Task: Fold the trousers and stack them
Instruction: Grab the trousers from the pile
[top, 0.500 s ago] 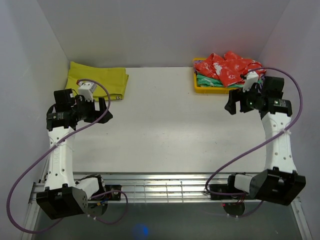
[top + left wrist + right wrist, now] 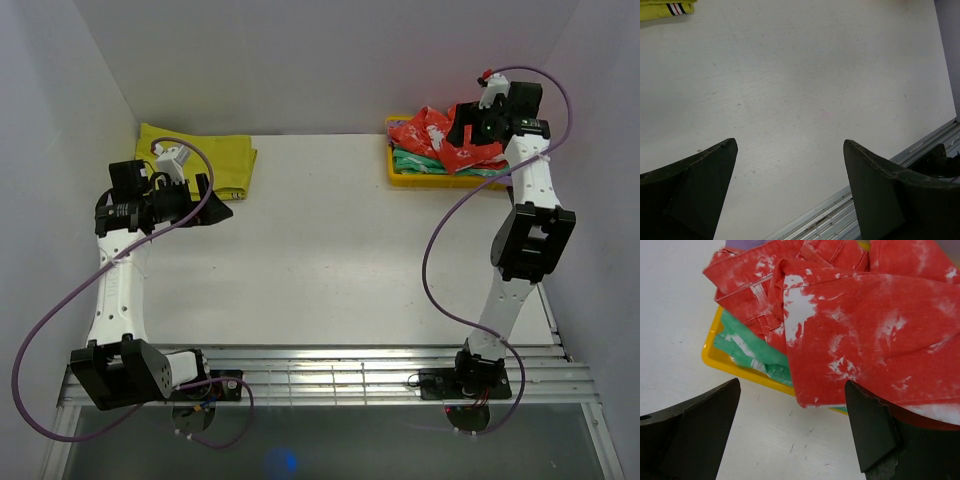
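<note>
Trousers (image 2: 865, 340) lie bunched in a yellow tray (image 2: 715, 361), soft and red with white blotches. I see my left hand (image 2: 790, 142) and right hand (image 2: 791, 385) with fingers apart.

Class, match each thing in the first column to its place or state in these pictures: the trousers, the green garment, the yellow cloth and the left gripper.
Column A
1. trousers
2. green garment
3. yellow cloth
4. left gripper

Column B
a. at the far left corner of the table
b. open, above bare table
c. on top of the pile in the yellow tray
d. under the trousers, in the yellow tray

Pairs: 1-c, 2-d, 3-a, 4-b
</note>
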Motion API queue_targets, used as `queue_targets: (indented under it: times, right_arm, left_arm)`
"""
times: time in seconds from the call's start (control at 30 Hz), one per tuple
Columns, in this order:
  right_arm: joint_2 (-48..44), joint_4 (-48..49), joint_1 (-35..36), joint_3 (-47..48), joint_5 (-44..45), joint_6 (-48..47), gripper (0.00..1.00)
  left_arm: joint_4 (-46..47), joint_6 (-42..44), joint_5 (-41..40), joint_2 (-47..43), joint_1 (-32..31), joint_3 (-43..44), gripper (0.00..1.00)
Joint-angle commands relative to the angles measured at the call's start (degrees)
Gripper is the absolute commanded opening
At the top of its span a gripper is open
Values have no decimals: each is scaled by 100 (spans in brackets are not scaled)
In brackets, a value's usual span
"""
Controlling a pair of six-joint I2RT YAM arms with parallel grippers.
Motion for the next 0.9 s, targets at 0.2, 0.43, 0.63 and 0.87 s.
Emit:
queue_targets:
  times: [0.2,0.43,0.63,0.87]
  right_arm:
    - [573,2159,383,-553,586,370,90]
    - [1205,2690,629,-317,1279,581,90]
    - [1803,2716,779,149,2054,555,90]
    - [2015,2777,823,18,2468,336,42]
  left_arm:
    - [86,-190,216,38,2,-57,98]
    - [42,-208,277,425,-7,-119,98]
    - [33,-313,295,671,-7,-101,98]
    - [-116,-279,207,838,-7,118,98]
